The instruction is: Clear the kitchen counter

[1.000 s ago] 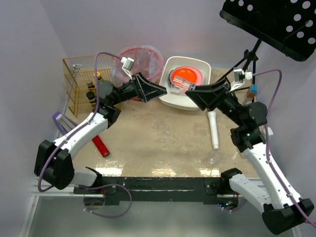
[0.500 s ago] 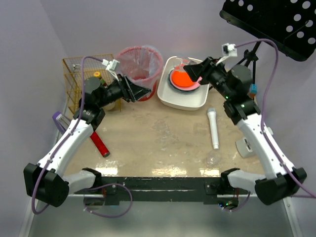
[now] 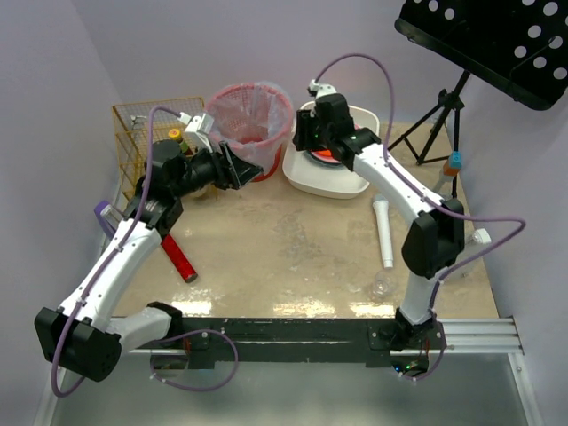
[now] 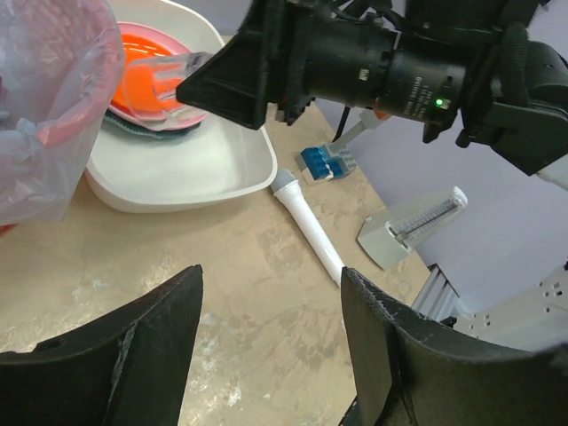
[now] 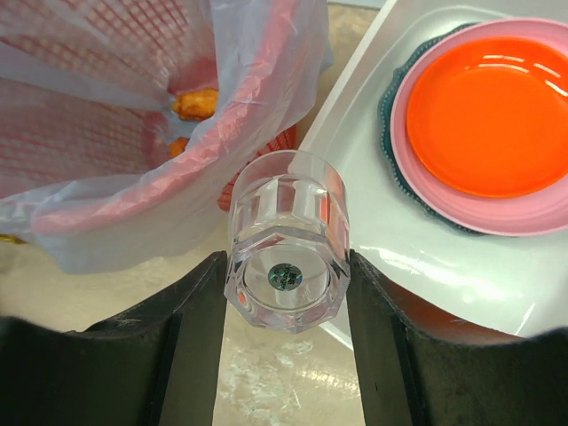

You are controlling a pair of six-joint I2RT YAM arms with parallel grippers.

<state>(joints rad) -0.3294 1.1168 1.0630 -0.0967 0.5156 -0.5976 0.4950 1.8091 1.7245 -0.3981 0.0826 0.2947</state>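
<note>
Tumbler glass [image 5: 286, 222] clamped in the right tool [image 5: 286, 288] hangs over the white tub's [image 5: 390, 284] rim, tub on one side, bagged bin [image 5: 133, 115] on the other, above the tabletop [image 3: 293, 240]; the left tool [image 4: 271, 302] gapes empty.

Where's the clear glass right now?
Right wrist view: the clear glass is held in the right end effector, over the white tub's left rim, beside the bagged bin.
</note>
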